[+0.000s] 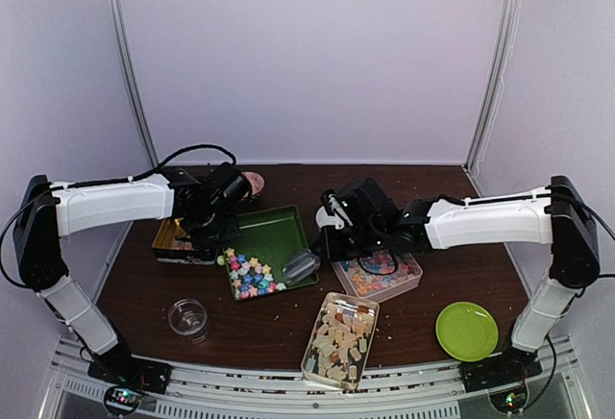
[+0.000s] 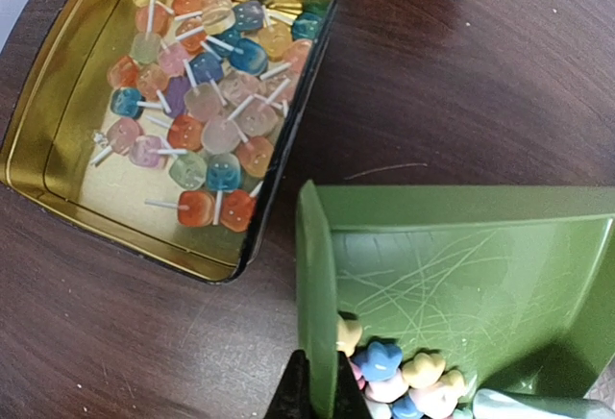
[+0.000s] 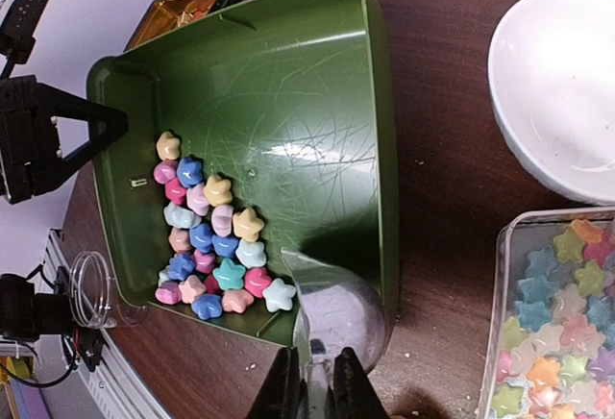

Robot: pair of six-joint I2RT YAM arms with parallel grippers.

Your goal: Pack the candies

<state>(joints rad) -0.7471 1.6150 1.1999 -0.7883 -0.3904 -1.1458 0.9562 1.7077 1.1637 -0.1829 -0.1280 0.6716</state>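
1. Left gripper [image 2: 314,392]: closed on the left wall of the green tray [image 2: 461,265], the wall pinched between its fingers. Judged role: steadying the tray.
2. Right gripper [image 3: 315,385]: closed on the handle of a scoop [image 3: 336,308]. The scoop's bowl lies at the tray's near corner, just beside the pile, and seems empty.
3. Green tray: stands mid-table between a gold tin [image 2: 48,140] of lollipops [image 2: 207,102] and a clear box [image 3: 504,284]. Most of its floor is bare. Whether it is tipped cannot be told.
4. Clear box: right of the tray and already part-filled with star shapes, so it is the likely destination.
5. Long container [image 1: 313,342]: near the table's front edge, holding beige candies [image 1: 338,340], apart from both grippers.
6. Star candies [image 3: 216,246]: pastel pieces heaped against the tray's near wall, next to the scoop's mouth.
7. Step in hand, as judged: scooping the stars out of the tray, with no load taken yet.
8. Next move calls for sliding the scoop's mouth low along the tray floor into the heap, using the wall as a backstop. The scoop must then be lifted level while the left grip holds the tray firm.
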